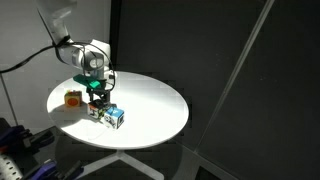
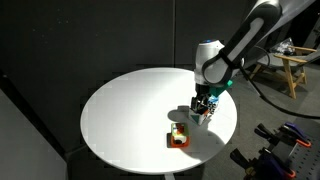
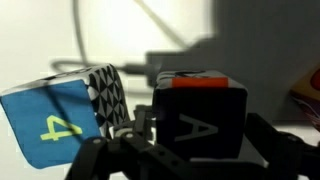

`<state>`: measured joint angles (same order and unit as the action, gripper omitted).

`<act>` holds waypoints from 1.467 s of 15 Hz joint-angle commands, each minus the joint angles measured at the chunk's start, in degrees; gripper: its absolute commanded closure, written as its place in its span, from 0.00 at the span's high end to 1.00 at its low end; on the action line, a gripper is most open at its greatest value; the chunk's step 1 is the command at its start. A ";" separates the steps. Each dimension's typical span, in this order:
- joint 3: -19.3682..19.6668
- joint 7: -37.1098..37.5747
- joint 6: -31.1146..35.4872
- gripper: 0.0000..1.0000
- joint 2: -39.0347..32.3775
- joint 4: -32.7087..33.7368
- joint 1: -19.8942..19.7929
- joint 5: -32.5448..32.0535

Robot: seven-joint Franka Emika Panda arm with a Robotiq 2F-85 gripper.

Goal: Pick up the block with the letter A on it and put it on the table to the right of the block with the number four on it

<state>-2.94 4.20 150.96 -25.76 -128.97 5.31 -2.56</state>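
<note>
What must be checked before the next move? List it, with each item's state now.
1. Pincer open: ok, the jaws stand wide.
2. A block between the jaws: ok, as the wrist view shows it.
3. A block gripped: not ok, the jaws have not yet closed on it.
4. 4 block clear of the jaws: cannot tell; it sits close beside the A block.
5. Orange block out of the way: ok, it stands apart from the other two.
6. Bare table for the drop: ok, white surface shows beyond the 4 block.
</note>
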 commanded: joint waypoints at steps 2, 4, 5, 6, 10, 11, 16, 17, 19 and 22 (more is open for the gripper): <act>0.20 -1.39 0.43 1.00 -0.99 1.01 -0.42 0.21; 0.32 -1.31 0.38 1.00 -1.22 1.10 -0.41 0.17; 0.36 -1.31 0.35 1.00 -1.34 1.13 -0.42 0.17; 0.42 -1.26 0.31 1.00 -1.50 1.15 -0.39 0.14; 0.61 -0.85 -0.10 0.74 -2.03 1.24 -0.15 0.06; 0.64 -0.74 -0.27 0.73 -2.04 1.23 -0.07 0.05; 0.77 -0.53 -1.18 0.39 -0.18 0.64 0.38 -0.49; 0.82 -0.49 -1.35 0.34 0.14 0.55 0.50 -0.64; 0.96 -0.14 -1.54 0.19 0.60 0.37 0.84 -0.87; 0.64 -1.16 -1.80 0.10 1.60 -0.06 0.97 -1.27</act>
<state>-2.53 4.19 150.82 -26.42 -128.51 5.90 -2.77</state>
